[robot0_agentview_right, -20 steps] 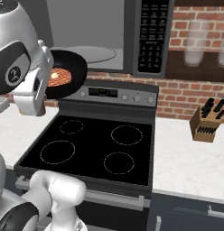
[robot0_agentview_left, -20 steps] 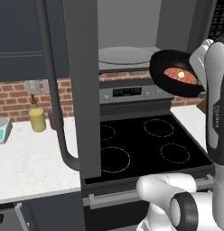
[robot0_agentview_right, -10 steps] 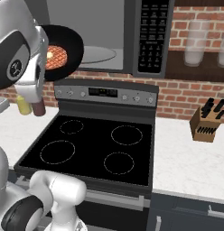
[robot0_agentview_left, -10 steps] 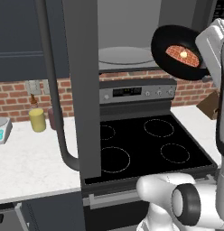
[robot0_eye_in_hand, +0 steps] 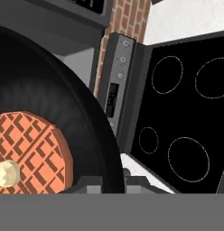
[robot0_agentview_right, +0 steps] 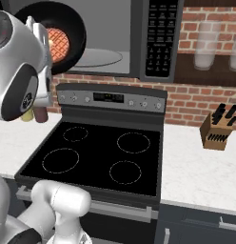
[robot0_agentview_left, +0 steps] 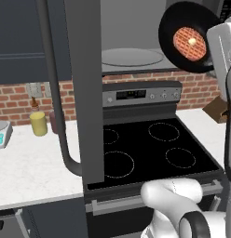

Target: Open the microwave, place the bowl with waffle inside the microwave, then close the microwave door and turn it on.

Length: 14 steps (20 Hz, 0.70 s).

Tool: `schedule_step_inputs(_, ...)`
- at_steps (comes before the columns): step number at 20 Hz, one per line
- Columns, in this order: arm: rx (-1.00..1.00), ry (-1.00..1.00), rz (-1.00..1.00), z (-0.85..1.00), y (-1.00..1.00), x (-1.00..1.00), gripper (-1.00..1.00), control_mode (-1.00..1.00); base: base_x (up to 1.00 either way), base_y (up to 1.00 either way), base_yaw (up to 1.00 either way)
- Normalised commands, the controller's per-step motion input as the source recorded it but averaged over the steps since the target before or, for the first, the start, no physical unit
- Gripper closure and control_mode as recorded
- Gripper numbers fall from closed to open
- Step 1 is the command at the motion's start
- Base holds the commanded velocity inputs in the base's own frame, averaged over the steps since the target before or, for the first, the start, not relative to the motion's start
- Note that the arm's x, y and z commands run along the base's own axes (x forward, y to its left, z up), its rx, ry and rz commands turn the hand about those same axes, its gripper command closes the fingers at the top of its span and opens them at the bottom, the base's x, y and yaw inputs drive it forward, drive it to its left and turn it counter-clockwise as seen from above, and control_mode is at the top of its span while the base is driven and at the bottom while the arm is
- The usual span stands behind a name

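Observation:
The black bowl (robot0_agentview_left: 175,23) hangs tilted steeply on edge in front of the open microwave (robot0_agentview_left: 136,28), level with its cavity. The orange-brown waffle (robot0_agentview_left: 189,42) lies inside it, also seen as the waffle (robot0_agentview_right: 58,44) and, up close, the waffle (robot0_eye_in_hand: 30,151). My gripper (robot0_eye_in_hand: 116,181) is shut on the bowl's (robot0_eye_in_hand: 82,117) rim; the gripper (robot0_agentview_left: 211,52) holds the right rim in the left base view. The microwave door (robot0_agentview_left: 85,93) stands swung out to the left, its bar handle (robot0_agentview_left: 55,97) facing me. The turntable (robot0_agentview_right: 98,57) is bare. The keypad (robot0_agentview_right: 160,38) sits right of the cavity.
Under the bowl lies the black stove (robot0_agentview_right: 98,152) with its control strip (robot0_agentview_left: 138,94). A knife block (robot0_agentview_right: 217,128) stands on the right counter, glass jars (robot0_agentview_right: 205,43) on a shelf above. A yellow bottle (robot0_agentview_left: 38,123) and a scale (robot0_agentview_left: 1,135) sit left of the door.
The bowl with the waffle has risen from just above the stove's back panel to the height of the microwave cavity, and it tips more steeply on edge. The door has not moved.

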Motion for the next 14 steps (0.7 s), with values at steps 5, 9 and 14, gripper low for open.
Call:
schedule_step_inputs(5, 0.04, 0.00, 0.05, 0.00, 0.00, 0.70, 1.00, -1.00, 0.00, 0.00, 0.00)
schedule_step_inputs(9, 0.07, 0.22, 0.06, 0.00, 0.00, 0.84, 1.00, -1.00, 0.00, 0.00, 0.00)
schedule_step_inputs(14, 0.04, 0.25, 0.05, 0.00, 0.00, 0.95, 1.00, -1.00, 0.00, 0.00, 0.00)
